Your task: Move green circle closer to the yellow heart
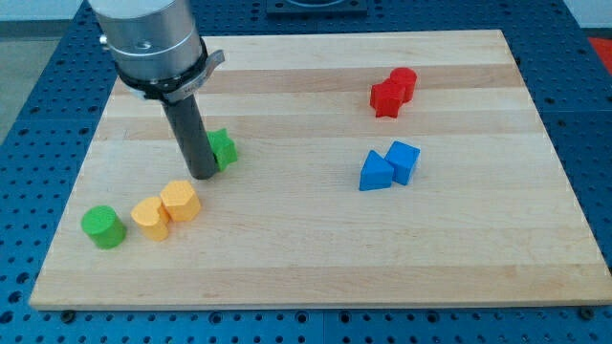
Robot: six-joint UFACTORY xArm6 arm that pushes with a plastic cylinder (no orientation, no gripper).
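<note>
The green circle (103, 226) is a short green cylinder at the board's lower left. The yellow heart (149, 218) lies just to its right, with a small gap between them. A yellow hexagon-like block (180, 201) touches the heart's right side. My tip (203, 175) is the lower end of the dark rod. It stands above and to the right of the yellow blocks, well to the right of the green circle. It is right against a second green block (223, 148), which the rod partly hides, so its shape is unclear.
Two red blocks (393, 92) sit together at the upper right. Two blue blocks (389, 165) sit together right of centre. The wooden board (316, 258) lies on a blue perforated table, and its left edge is near the green circle.
</note>
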